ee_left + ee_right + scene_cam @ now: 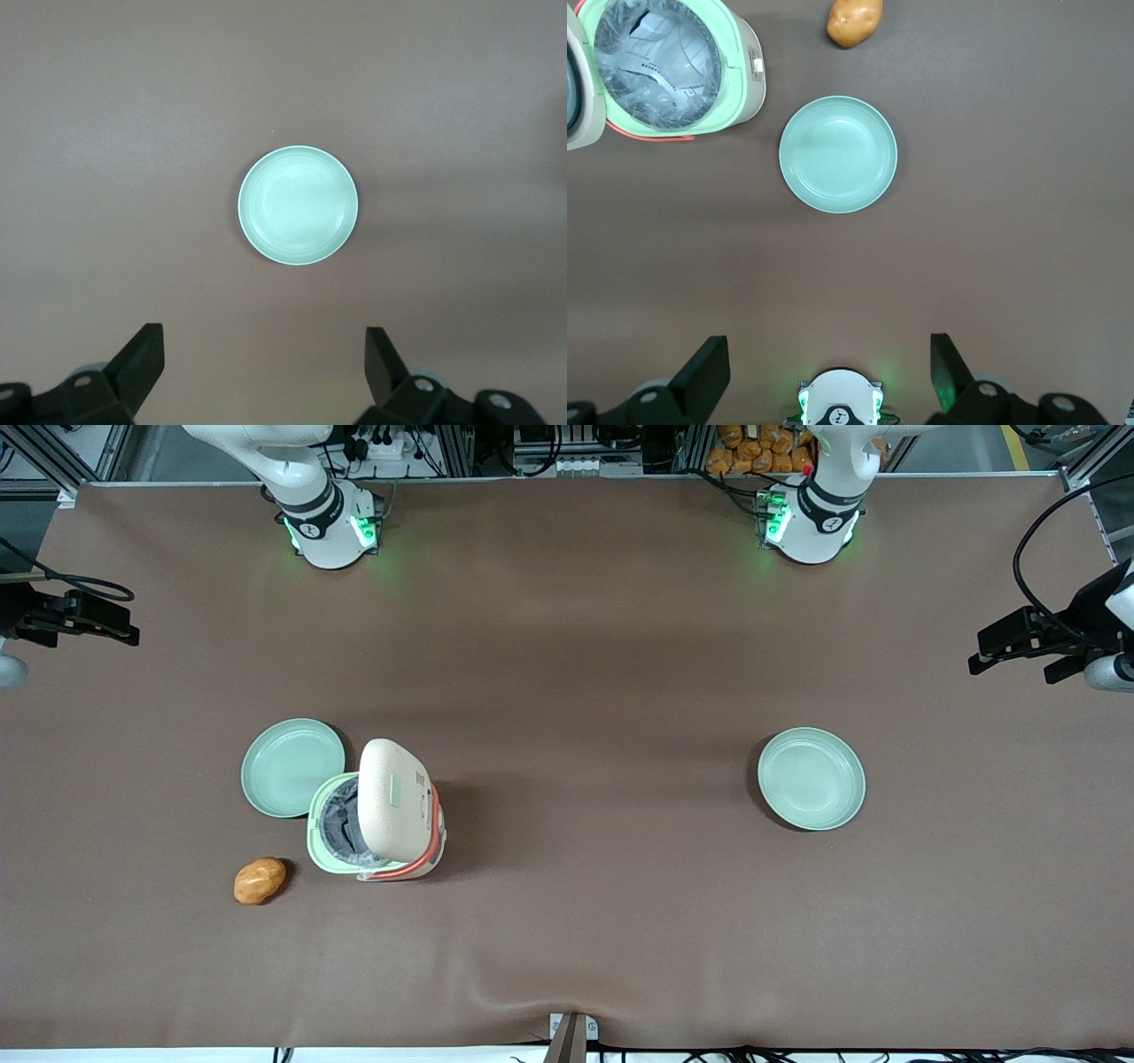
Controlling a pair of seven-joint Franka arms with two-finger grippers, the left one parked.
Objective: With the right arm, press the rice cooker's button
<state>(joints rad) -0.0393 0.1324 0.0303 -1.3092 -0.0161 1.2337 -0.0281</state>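
while the gripper (824, 372) hovers spread, the rice cooker (673, 75) sits well apart.

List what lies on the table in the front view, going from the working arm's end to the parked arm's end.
pincer, held open over the table edge → potato → mint-green plate → rice cooker, lid raised → second mint-green plate

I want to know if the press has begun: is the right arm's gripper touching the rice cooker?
Apart. In the front view the gripper hangs at the working arm's end of the table, with a mint-green plate between it and the rice cooker. Its fingers are open.
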